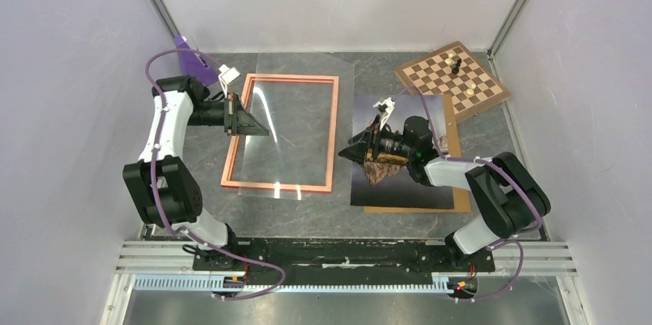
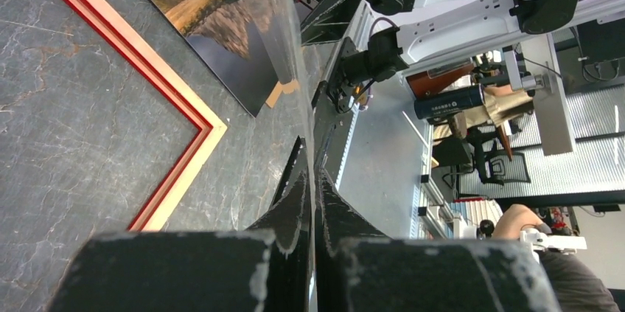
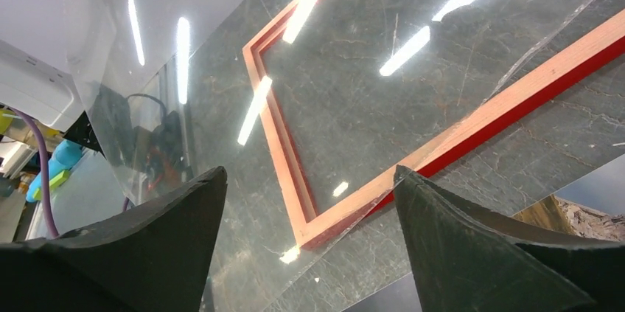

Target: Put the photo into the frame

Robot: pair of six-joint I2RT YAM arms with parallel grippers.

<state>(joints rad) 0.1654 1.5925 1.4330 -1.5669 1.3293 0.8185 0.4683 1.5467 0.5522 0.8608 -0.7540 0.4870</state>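
The orange-red frame lies flat in the middle of the table. A clear sheet hangs tilted over it, and my left gripper is shut on the sheet's left edge. The left wrist view shows that thin sheet pinched between the jaws of my left gripper, beside a frame corner. The photo lies face up to the right of the frame, on a brown board. My right gripper hovers open over the photo's left edge, the clear sheet's edge between its fingers.
A chessboard with a few pieces sits at the back right. A purple object stands at the back left corner. White walls close in both sides. In the right wrist view the frame shows through the sheet's glare.
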